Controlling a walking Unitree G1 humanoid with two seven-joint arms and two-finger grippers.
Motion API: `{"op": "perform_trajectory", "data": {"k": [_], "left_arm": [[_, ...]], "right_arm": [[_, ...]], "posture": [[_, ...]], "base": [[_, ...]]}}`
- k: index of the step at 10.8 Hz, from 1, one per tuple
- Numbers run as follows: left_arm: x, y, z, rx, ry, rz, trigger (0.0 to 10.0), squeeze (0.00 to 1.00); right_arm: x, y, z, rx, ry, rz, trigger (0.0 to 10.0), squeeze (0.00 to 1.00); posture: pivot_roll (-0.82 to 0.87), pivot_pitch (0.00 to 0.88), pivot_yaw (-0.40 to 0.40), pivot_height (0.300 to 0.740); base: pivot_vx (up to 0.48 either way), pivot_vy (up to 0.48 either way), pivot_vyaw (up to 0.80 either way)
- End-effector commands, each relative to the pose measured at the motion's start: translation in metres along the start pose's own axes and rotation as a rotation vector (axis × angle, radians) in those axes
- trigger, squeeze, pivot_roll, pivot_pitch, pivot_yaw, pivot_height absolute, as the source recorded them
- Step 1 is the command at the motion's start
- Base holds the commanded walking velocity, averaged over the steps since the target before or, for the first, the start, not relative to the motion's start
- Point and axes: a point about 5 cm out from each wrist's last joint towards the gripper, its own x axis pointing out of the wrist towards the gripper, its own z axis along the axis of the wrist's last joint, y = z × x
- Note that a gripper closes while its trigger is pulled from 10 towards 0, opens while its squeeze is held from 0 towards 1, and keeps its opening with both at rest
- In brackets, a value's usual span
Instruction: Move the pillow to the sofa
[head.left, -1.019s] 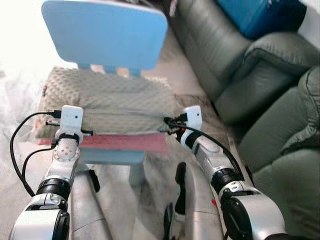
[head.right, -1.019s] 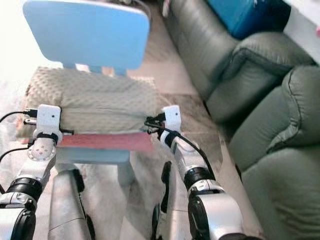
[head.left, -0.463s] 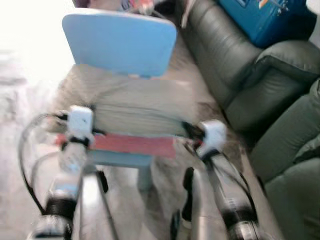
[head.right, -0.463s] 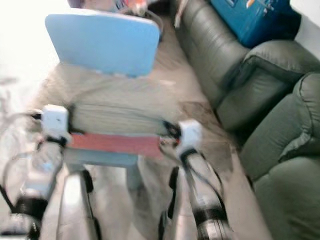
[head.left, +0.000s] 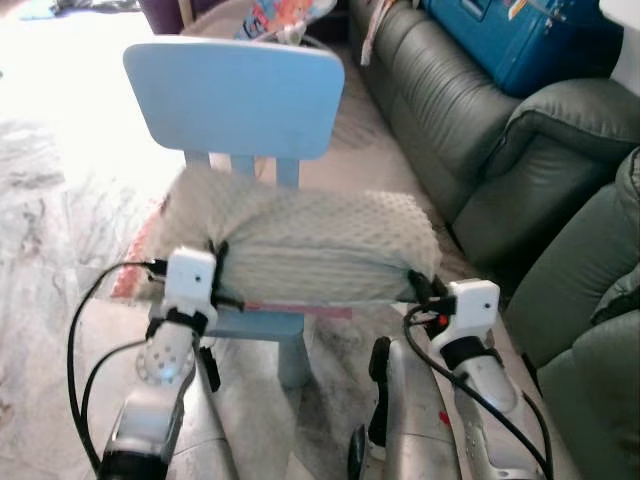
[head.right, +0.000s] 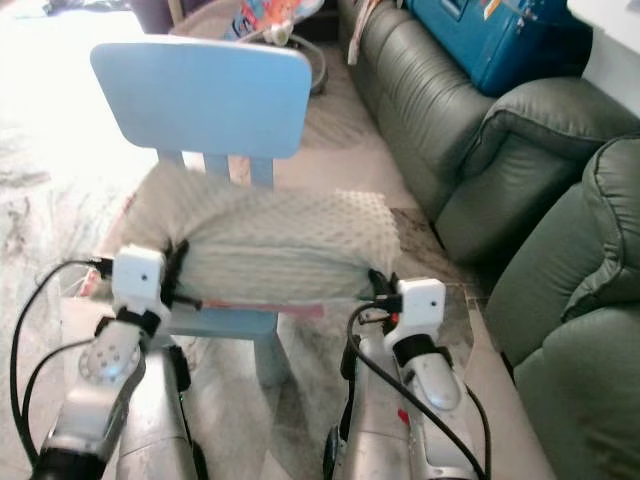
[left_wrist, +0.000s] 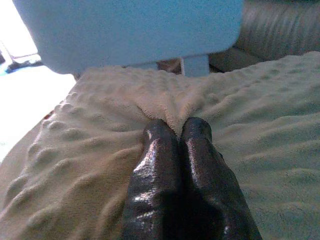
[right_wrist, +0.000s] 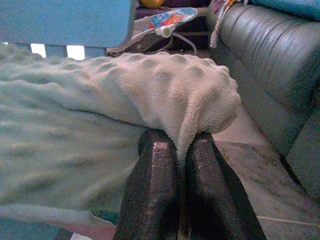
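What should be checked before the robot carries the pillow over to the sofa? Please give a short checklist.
1. Left end effector pinching a fold of the pillow: ok.
2. Right end effector pinching the pillow's other end: ok.
3. Pillow fully off the blue chair: cannot tell; its far side hangs low over the seat.
4. Sofa in view on the robot's right: ok.
5. Landing spot on the sofa free: not ok; a blue case occupies part.

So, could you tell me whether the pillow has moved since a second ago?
Yes. The pillow, pinched by the left gripper and right gripper, has risen off the blue chair seat; its near edge now hides most of the red cushion.
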Motion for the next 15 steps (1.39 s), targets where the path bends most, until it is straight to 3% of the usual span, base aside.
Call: {"op": "perform_trajectory", "data": {"k": [1,2,3,4,5,7,9,12,15], "left_arm": [[-0.003,-0.007,-0.001,-0.05,0.036,-0.037,0.0,0.0],[-0.001,-0.017,-0.011,-0.141,0.113,-0.08,2.4,0.0],[0.003,-0.017,-0.011,-0.153,0.122,-0.09,4.2,0.0],[0.006,-0.016,-0.009,-0.184,0.127,-0.098,9.1,0.0],[0.009,-0.015,-0.008,-0.182,0.128,-0.083,10.0,0.0],[0.017,-0.013,-0.006,-0.218,0.138,-0.025,10.0,0.0],[0.023,-0.016,-0.005,-0.248,0.139,-0.037,10.0,0.0],[0.022,-0.014,-0.009,-0.224,0.17,-0.007,10.0,0.0],[0.022,-0.021,-0.01,-0.248,0.185,-0.025,10.0,0.0]], "right_arm": [[0.001,-0.009,0.007,0.001,-0.012,-0.062,10.0,0.0],[0.013,-0.004,0.011,0.011,-0.022,-0.048,10.0,0.0],[0.019,-0.002,0.016,0.017,-0.026,-0.036,10.0,0.0],[0.023,-0.002,0.018,0.023,-0.032,-0.031,10.0,0.0],[0.024,-0.004,0.019,0.017,-0.027,-0.033,10.0,0.0],[0.024,-0.01,0.018,0.01,-0.016,-0.046,10.0,0.0],[0.027,-0.01,0.022,0.006,-0.019,-0.039,10.0,0.0],[0.023,0.0,0.018,0.012,-0.009,0.025,10.0,0.0],[0.029,-0.002,0.02,0.011,-0.006,0.002,10.0,0.0]], "posture": [[0.02,0.0,-0.04,0.495],[0.02,0.0,-0.038,0.516],[0.02,0.0,-0.038,0.529],[0.02,0.0,-0.039,0.548],[0.02,0.0,-0.039,0.561],[0.01,0.0,-0.037,0.593],[0.01,0.0,-0.04,0.617],[0.01,0.0,-0.045,0.637],[0.01,0.0,-0.047,0.685]], "base": [[0.0,0.0,-0.41],[0.0,0.0,0.0],[0.0,0.0,0.0],[0.0,0.0,0.0],[0.0,0.0,0.0],[0.0,0.0,0.0],[0.0,0.0,0.0],[0.0,0.0,0.0],[0.0,0.0,0.0]]}}
